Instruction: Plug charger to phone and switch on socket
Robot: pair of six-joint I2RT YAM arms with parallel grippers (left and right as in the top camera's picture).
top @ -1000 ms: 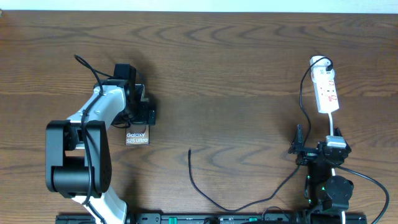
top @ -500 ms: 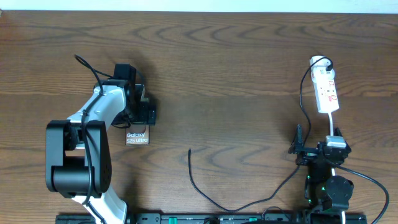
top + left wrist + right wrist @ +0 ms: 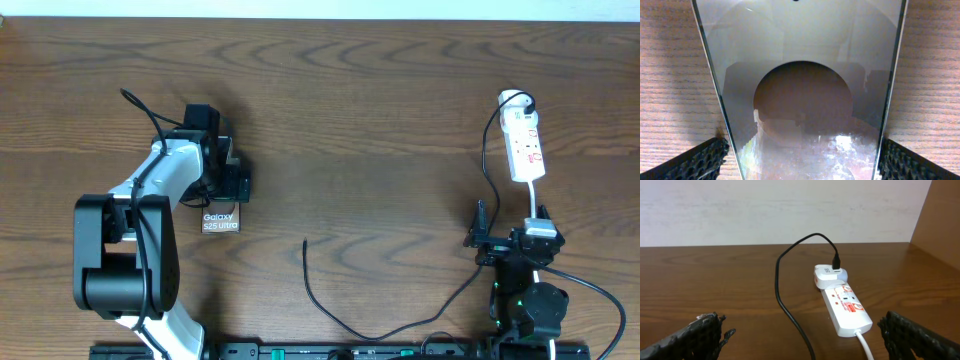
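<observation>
Now, L tool (image 3: 800, 155) open around phone (image 3: 800, 90), R tool (image 3: 802, 330) wide apart, charger (image 3: 777, 280) plugged in at socket (image 3: 847, 307).

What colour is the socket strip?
The socket is white with red marks; best seen from the right wrist.

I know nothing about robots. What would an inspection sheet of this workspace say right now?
Surface: dark wood table.
Job's things: phone on the left side. Socket far right, switch state unreadable. Charger plugged into the white adapter on the socket, its plug tip lying loose, apart from the phone.
Clutter: nothing seen.
Grippers: left gripper open around the phone's long edges; right gripper open, holding nothing, short of the socket.
Cables: charger loops along the table's front edge; white lead leaves the socket toward the right arm.
Surroundings: pale wall behind the table.
</observation>
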